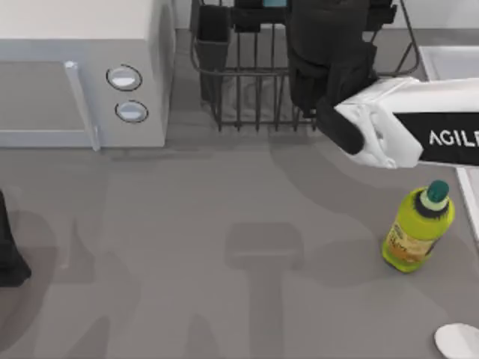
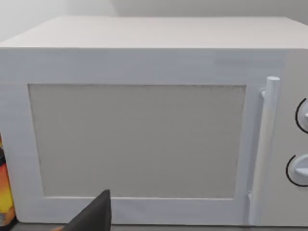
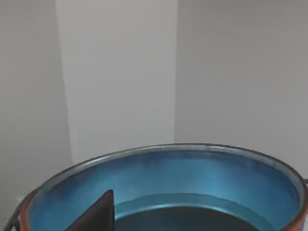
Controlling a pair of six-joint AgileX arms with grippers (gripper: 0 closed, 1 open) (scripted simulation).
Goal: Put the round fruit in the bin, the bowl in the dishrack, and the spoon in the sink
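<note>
The blue bowl with its red-brown rim lies close under my right gripper, which is at the bowl's near rim; a plain wall stands behind. In the top view my right arm reaches in from the right, its dark wrist over the wire dishrack at the back. The white spoon lies at the front right corner. The sink has its white rim along the right edge. My left gripper is parked at the left edge. The round fruit and the bin are out of view.
A white microwave with two knobs fills the back left, and the left wrist view faces its door. A yellow-green bottle stands at the right, near the sink. An orange object peeks out beside the microwave.
</note>
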